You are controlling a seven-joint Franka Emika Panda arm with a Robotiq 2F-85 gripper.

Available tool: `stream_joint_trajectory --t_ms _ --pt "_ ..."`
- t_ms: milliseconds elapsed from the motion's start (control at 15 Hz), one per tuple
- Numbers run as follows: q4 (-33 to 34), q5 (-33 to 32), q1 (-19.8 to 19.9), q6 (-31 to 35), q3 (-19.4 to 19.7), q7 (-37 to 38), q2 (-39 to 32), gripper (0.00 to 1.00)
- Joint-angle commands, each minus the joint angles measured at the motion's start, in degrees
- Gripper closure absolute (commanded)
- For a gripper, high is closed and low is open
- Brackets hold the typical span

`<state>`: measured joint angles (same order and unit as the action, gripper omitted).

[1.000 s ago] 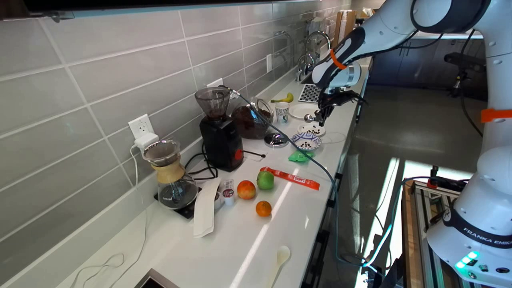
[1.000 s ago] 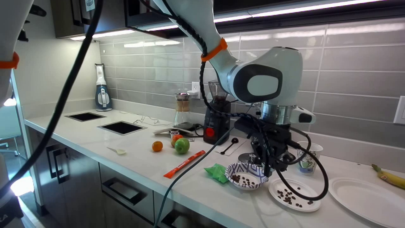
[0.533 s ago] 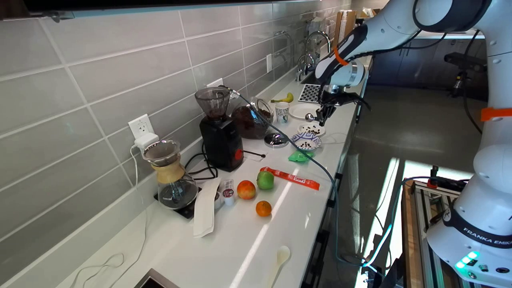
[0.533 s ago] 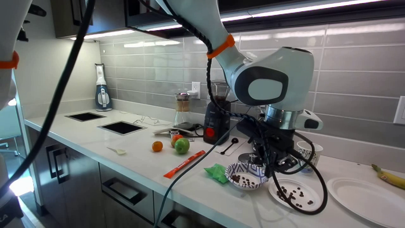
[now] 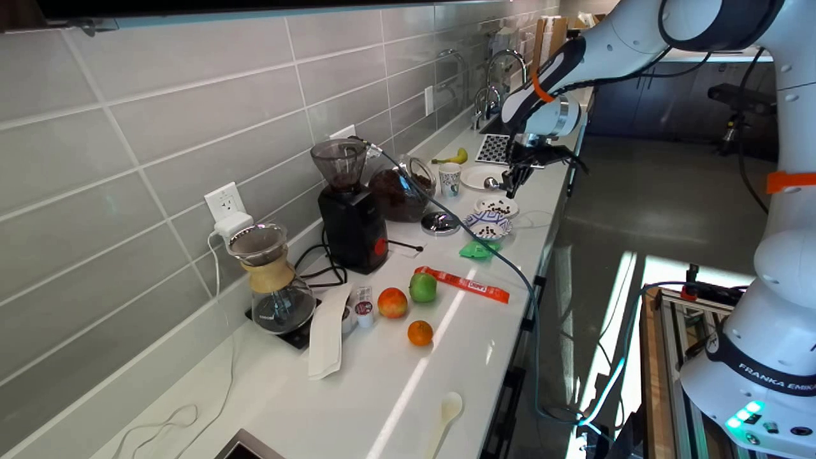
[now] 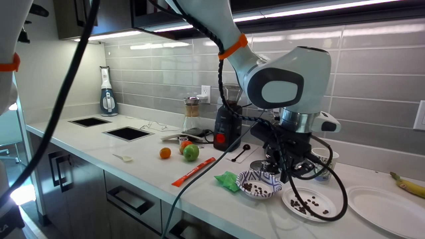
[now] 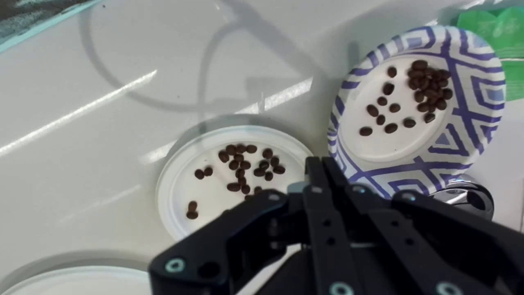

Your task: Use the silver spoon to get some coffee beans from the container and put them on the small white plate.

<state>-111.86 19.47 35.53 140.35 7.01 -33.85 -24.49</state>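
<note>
My gripper (image 5: 512,192) is shut on the silver spoon (image 5: 490,183), whose bowl sticks out from the fingers toward the wall. In the wrist view the fingertips (image 7: 321,160) are almost together and the spoon is hidden behind them. The gripper is above the gap between the small white plate (image 7: 221,205) and the patterned bowl. The small plate also shows in an exterior view (image 6: 327,200), with several coffee beans (image 7: 239,172) scattered on it. The container, a clear glass jar of dark beans (image 5: 396,201), stands by the wall. Whether the spoon holds beans cannot be told.
A blue-and-white bowl (image 7: 483,123) with beans stands beside the small plate. A larger white plate (image 6: 385,205), a cup (image 5: 450,180), the jar's lid (image 5: 440,222), a green packet (image 6: 228,181) and a black grinder (image 6: 227,127) are close by. A cable loop hangs from the wrist.
The gripper with the spoon has moved a little away from the patterned bowl toward the larger plate, then tilted and risen slightly. The objects on the counter look unmoved.
</note>
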Motion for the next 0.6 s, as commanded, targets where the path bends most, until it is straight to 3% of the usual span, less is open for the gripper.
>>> stream_joint_trajectory --t_ms 0,333,533 --pt "-5.9 -7.4 -5.0 8.5 2.3 1.9 4.3 0.99" --pt "-13.1 -24.5 -13.9 23.5 7.9 9.5 7.5 0.99" --pt "-14.1 -38.1 -20.4 30.4 14.2 15.9 6.9 0.99"
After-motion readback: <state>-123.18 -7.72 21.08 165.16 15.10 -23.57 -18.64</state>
